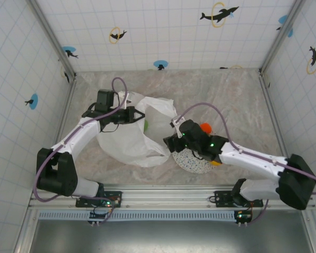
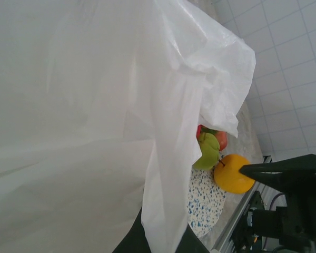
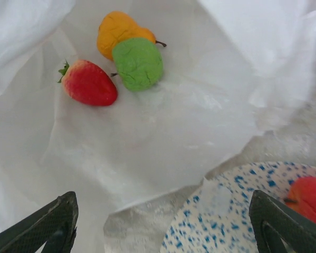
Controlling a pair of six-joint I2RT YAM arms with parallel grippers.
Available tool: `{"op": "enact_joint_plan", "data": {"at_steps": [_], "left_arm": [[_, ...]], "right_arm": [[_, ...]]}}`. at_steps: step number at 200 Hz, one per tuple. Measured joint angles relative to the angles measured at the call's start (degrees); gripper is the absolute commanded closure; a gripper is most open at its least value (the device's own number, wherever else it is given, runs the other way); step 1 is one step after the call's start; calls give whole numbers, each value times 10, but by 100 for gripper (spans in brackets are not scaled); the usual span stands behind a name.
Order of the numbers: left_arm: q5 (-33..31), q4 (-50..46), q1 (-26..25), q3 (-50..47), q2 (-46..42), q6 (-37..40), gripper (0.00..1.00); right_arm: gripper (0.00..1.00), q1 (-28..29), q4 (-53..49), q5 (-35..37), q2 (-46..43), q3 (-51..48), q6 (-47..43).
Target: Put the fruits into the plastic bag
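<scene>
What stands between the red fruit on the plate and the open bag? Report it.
Nothing visible. The red fruit lies on the plate, the plastic bag lies open right beside the plate, and the open right gripper hangs above the strip between them.

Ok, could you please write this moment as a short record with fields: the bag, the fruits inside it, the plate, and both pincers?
bag: plastic bag, mouth open toward the plate
inside bag: strawberry, green fruit, yellow-orange fruit
plate: speckled plate just outside the bag's mouth, with at least a red fruit on it
left arm: left pincer shut on the bag's rim
right arm: right pincer open, nothing between its fingers, above the bag's mouth and the plate's rim
</scene>
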Motion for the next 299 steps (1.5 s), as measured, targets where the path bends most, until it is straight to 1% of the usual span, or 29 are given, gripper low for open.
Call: {"op": "enact_joint_plan", "data": {"at_steps": [26, 54, 77, 104, 119, 141, 176, 208, 256, 272, 299], "left_arm": [[0, 0, 0, 0, 0, 0, 100], [0, 0, 0, 0, 0, 0, 100], [-1, 0, 0, 0, 0, 0, 100], [-1, 0, 0, 0, 0, 0, 100], [-2, 0, 0, 0, 0, 0, 100], [-3, 0, 0, 0, 0, 0, 100], [-3, 0, 0, 0, 1, 0, 100], [-3, 0, 0, 0, 3, -1, 100], [-2, 4, 0, 0, 6, -3, 100], [-2, 4, 0, 0, 9, -3, 100], [-3, 4, 0, 0, 10, -3, 100]], "right_arm": [[11, -36, -84, 28, -44, 0, 7], [9, -92, -180, 60, -45, 0, 16], [3, -99, -255, 99, -45, 3, 36], [0, -100, -329, 125, -48, 5, 79], [0, -105, -348, 129, -61, -2, 98], [0, -129, -355, 120, -83, -33, 115], [0, -149, -343, 87, -75, -70, 119], [5, -168, -327, 66, -43, -77, 113], [19, -181, -301, 36, -5, -90, 100], [25, -181, -298, 34, -1, -90, 98], [30, -181, -300, 30, -3, -90, 93]]}}
